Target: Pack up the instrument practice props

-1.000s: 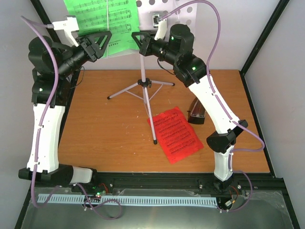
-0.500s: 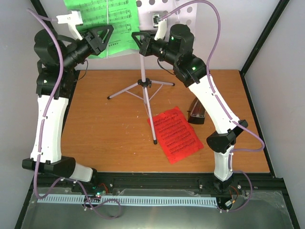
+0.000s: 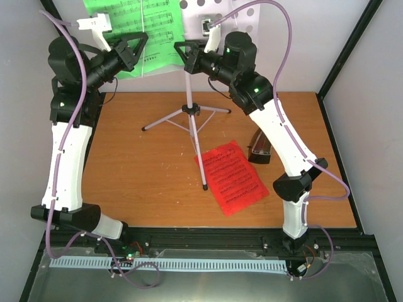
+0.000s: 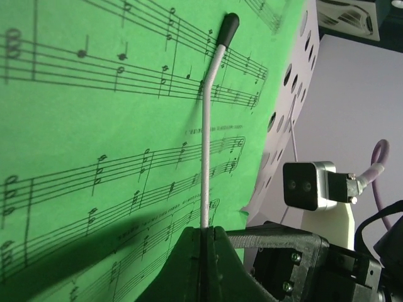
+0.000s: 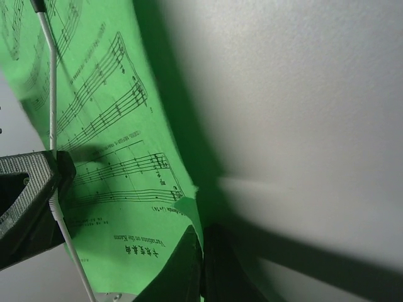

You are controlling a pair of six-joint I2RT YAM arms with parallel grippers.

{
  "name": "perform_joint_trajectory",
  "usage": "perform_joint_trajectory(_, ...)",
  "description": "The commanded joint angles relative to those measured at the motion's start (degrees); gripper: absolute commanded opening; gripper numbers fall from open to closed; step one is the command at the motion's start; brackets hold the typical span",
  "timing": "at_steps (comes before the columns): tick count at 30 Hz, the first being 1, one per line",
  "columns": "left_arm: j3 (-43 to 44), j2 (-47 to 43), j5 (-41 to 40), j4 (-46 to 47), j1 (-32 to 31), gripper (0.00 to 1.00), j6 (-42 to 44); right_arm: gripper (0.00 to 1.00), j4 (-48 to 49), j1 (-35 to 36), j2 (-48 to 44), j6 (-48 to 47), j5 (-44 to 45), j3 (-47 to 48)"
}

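Observation:
The music stand point(image 3: 192, 123) rises from the table on thin silver tripod legs, its pale perforated desk point(image 3: 236, 19) at the top. A green music sheet point(image 3: 135, 25) lies against the desk. A thin silver page-holder wire point(image 4: 206, 151) with a black tip crosses the sheet point(image 4: 94, 126). My left gripper point(image 4: 205, 231) is shut on that wire. My right gripper point(image 5: 203, 238) is shut on the right edge of the green sheet point(image 5: 113, 157). A red music sheet point(image 3: 233, 177) lies flat on the table. The black metronome point(image 3: 260, 149) stands partly hidden behind my right arm.
The wooden table point(image 3: 145, 182) is fenced by black frame posts and pale walls on three sides. The tripod legs spread over its middle. Both arms reach up to the stand's desk, the left gripper point(image 3: 143, 39) and right gripper point(image 3: 177, 47) close together.
My left gripper moved slightly to the page-holder wire, and its jaws went from open to shut on it. The right arm and both sheets have not moved.

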Motion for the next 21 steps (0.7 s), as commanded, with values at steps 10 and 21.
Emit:
perform_joint_trajectory(10,0.69,-1.61,4.44,5.02,-0.41,0.00,3.00,0.03,0.14,0.09,-2.04,0.00,2.63,-0.61)
perform_joint_trajectory(21,-1.27,-3.13,7.74,7.61,-0.41,0.00,7.13,0.03,-0.05,0.13,-2.53,0.86,3.84,-1.35)
